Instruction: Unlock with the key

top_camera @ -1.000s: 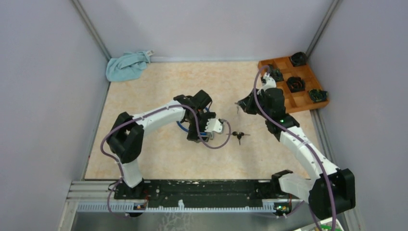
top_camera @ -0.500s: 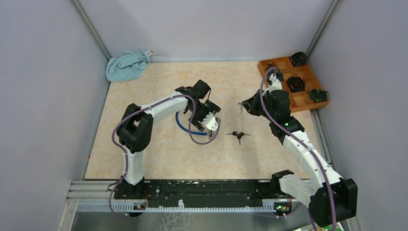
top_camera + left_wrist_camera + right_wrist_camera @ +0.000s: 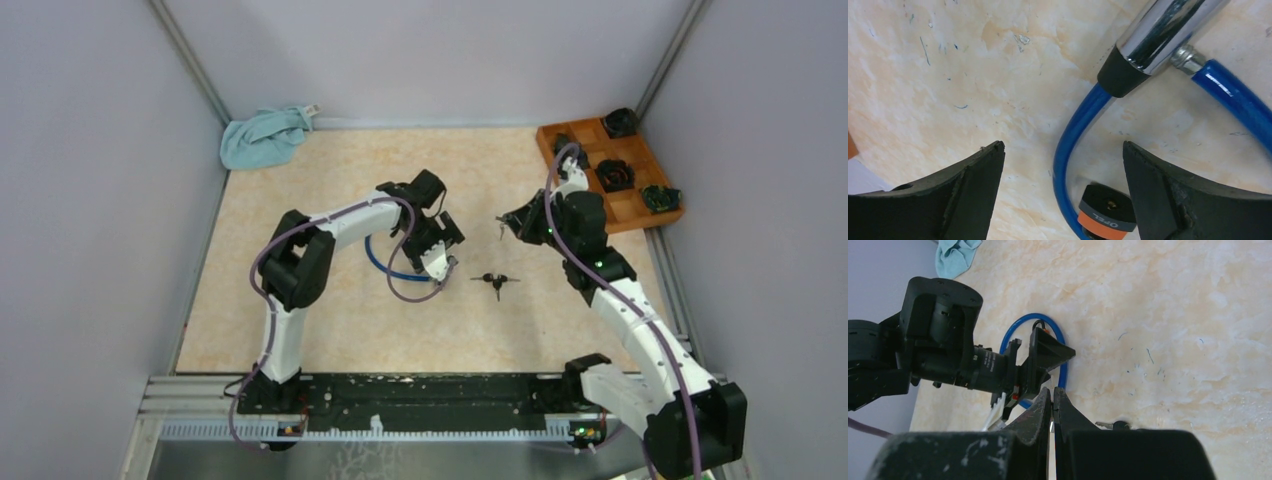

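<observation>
Near the centre of the top view, your left gripper (image 3: 441, 257) hangs low over the blue cable lock with a chrome cylinder body (image 3: 380, 265), which lies on the beige marbled tabletop (image 3: 330, 320). From the left wrist camera you see that gripper (image 3: 1062, 147) spread wide, its black fingers (image 3: 973, 195) at the lower left and lower right of the frame with table and cable between them. The blue cable (image 3: 1068, 135) curves up through the gap to the chrome cylinder (image 3: 1163, 30) in the upper right. A black-and-orange cap (image 3: 1107, 212) sits at the bottom edge, just beside the cable.

To the right of centre in the top view, your right gripper (image 3: 503, 222) is pinched on a small metal key (image 3: 499, 230) that sticks down from its tips, clear of the table. In the right wrist view the fingertips (image 3: 1040, 410) are pressed together with only a thin pale sliver between them.

Below and between the two grippers, a bunch of black-headed keys (image 3: 495, 282) lies on the table, apart from both.

At the upper right you have a wooden compartment tray (image 3: 620, 207) holding dark objects, and at the upper left a crumpled teal cloth (image 3: 262, 138).
</observation>
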`<state>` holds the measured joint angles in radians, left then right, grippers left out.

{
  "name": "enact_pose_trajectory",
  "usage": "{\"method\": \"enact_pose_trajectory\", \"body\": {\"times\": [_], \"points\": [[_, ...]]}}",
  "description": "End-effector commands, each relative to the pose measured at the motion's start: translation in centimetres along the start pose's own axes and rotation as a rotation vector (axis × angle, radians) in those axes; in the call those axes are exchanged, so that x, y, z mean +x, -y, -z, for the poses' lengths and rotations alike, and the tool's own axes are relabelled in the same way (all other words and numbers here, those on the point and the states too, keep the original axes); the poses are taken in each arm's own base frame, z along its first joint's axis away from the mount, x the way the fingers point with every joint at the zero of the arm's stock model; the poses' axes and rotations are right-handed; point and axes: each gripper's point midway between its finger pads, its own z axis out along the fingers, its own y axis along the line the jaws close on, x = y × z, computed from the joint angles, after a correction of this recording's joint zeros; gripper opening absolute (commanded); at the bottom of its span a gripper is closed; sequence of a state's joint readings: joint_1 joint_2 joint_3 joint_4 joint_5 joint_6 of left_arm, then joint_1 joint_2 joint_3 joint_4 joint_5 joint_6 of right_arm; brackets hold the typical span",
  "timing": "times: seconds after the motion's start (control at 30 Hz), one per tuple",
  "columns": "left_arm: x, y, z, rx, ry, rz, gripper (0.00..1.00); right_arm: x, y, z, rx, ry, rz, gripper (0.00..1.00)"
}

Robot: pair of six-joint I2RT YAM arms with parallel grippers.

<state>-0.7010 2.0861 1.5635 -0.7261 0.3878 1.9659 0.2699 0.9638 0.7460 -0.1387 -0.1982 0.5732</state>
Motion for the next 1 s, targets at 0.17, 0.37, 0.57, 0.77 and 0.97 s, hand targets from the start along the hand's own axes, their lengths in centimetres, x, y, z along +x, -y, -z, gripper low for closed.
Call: {"method": "enact_pose_trajectory", "body": {"times": [0.17,0.37,0.57,0.77,0.97], "points": [[-1.7,2.2,-2.2,0.193,0.103,-0.024,0.76,-2.0,-0.9,1.3,-0.021,0.071,0.006,0.0],[-2.0,2.9,-3.0,0.25,0.111,-0.068,0.64,-2.0,-0.5,1.6,0.0,0.073,0.009,0.0],[-2.3,4.2,-4.1,0.329,0.092,-0.075,0.27,-2.3,-0.6,1.9,-0.002,0.08,0.01,0.0],[-1.6,4.5,-4.0,0.349,0.036,-0.055,0.0,-2.2,-0.9,2.2,-0.018,0.079,0.013,0.0],[-0.8,0.7,-0.7,0.124,-0.086,-0.02,0.0,-2.8,-1.7,2.2,-0.049,0.087,0.02,0.0]]}}
